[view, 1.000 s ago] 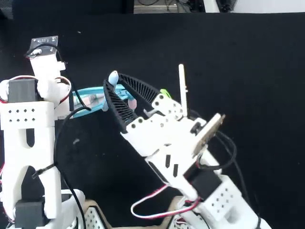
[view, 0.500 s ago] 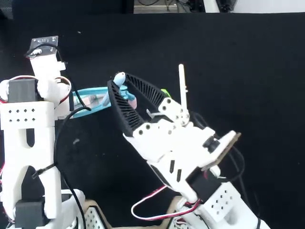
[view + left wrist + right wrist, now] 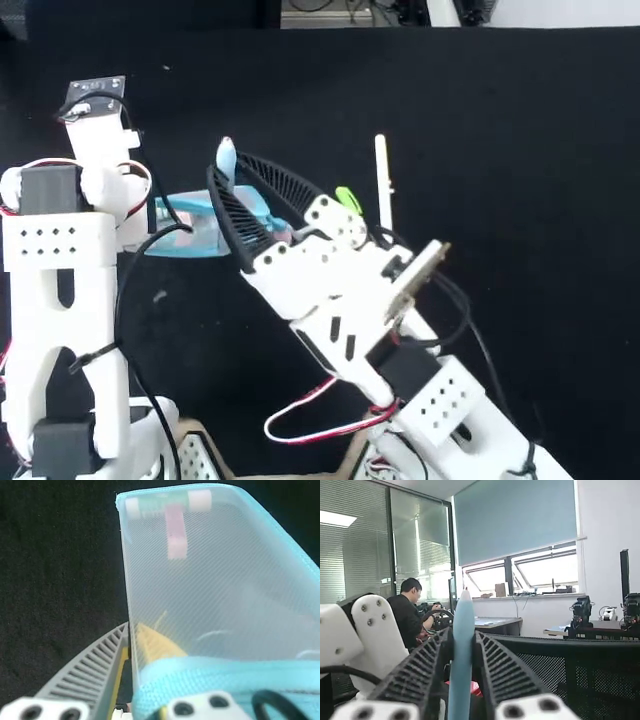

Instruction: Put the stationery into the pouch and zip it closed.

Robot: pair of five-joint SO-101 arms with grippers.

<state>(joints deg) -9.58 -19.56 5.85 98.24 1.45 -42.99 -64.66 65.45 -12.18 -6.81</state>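
In the high view the teal-edged translucent pouch [image 3: 195, 228] is held above the black table by my left gripper [image 3: 150, 220], which is shut on its end. The left wrist view looks along the pouch [image 3: 210, 600]; pink, green and white pieces [image 3: 172, 510] lie at its far end and something yellow [image 3: 155, 647] sits near the zip. My right gripper [image 3: 232, 195], with black ribbed fingers, is shut on a light blue pen [image 3: 226, 160] that points up just over the pouch. The right wrist view shows that pen [image 3: 462, 645] clamped between the fingers.
A white stick-shaped pen [image 3: 382, 185] lies on the table beyond the right arm, with a small green item [image 3: 347, 198] beside it. The black table [image 3: 520, 150] stretches open to the right and rear. The left arm's white body stands along the left edge.
My right gripper has swung left with the blue pen, its tip now higher and closer to the left arm. The pouch shows wider and more tilted than before.
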